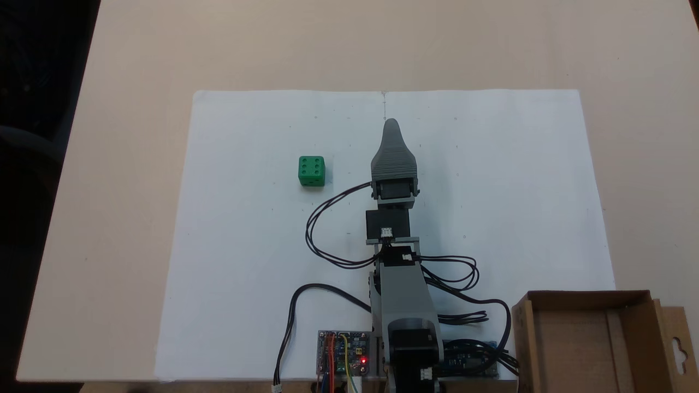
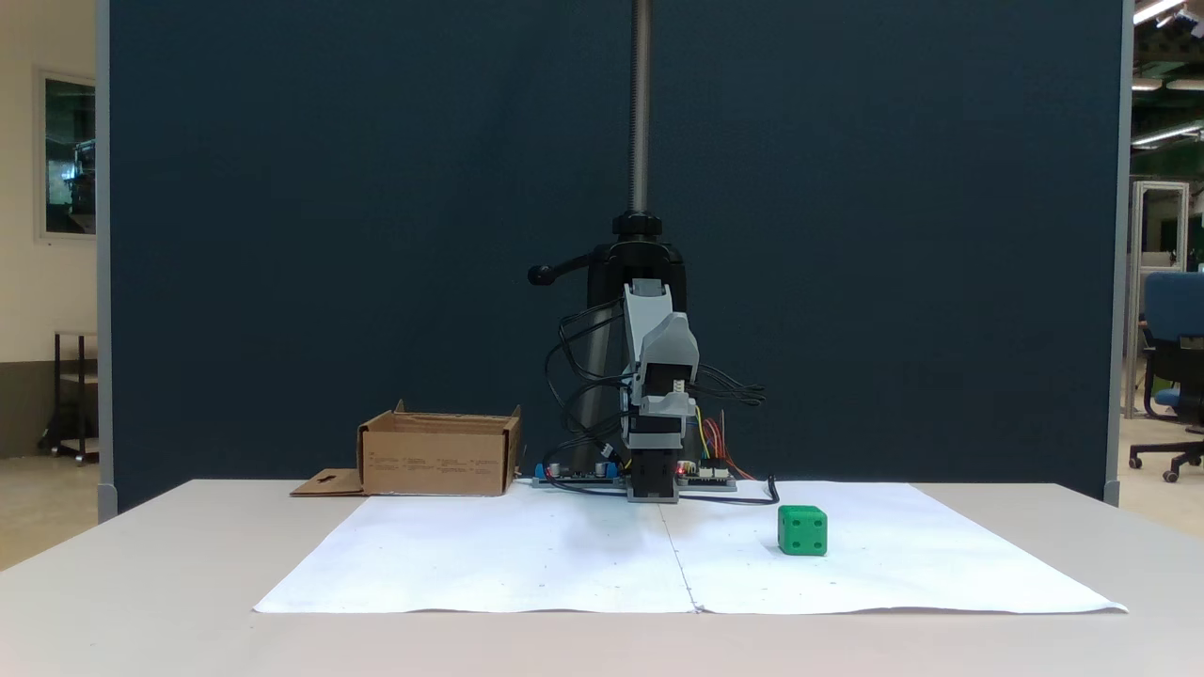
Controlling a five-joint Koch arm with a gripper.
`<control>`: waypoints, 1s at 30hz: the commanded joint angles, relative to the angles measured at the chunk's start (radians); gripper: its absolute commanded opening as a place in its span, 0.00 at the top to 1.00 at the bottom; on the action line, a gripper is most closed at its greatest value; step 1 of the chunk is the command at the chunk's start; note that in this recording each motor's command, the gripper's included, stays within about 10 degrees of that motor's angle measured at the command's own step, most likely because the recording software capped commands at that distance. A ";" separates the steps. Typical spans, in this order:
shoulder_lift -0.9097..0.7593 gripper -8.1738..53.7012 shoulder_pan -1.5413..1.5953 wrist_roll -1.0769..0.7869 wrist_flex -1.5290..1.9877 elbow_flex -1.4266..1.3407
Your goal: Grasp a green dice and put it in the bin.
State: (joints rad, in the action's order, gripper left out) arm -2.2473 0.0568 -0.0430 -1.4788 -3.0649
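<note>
Bare white paper (image 1: 246, 245) surrounds the green dice (image 1: 312, 171); nothing blocks it.

Dark blue partition (image 2: 376, 188), blue office chair (image 2: 1171, 348)

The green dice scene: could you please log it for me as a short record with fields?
green dice: on the white paper sheet, six pips up, untouched
gripper: raised above the sheet, apart from the dice; open or shut cannot be told
bin: cardboard box at the table's edge beside the arm's base, nothing seen inside
task stage: dice not yet grasped
</note>
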 commanded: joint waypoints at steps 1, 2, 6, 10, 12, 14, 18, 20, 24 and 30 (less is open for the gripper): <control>-0.114 0.16 0.012 -0.046 0.008 -0.066; -0.114 0.15 0.012 -0.046 0.029 -0.066; -0.114 0.17 0.003 -0.046 0.052 -0.066; -0.115 0.23 0.015 -0.046 0.054 -0.063; -0.115 0.23 0.017 -0.046 0.135 -0.031; -0.115 0.23 0.014 -0.046 0.287 0.038; -0.115 0.23 0.008 -0.046 0.558 0.176; -0.118 0.23 0.005 -0.044 0.701 0.209; -0.118 0.23 0.003 -0.044 0.963 0.313; -0.098 0.23 0.031 -0.011 1.396 0.561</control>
State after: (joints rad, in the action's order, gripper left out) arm -2.2473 0.0690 -0.0430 -0.1841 -2.5449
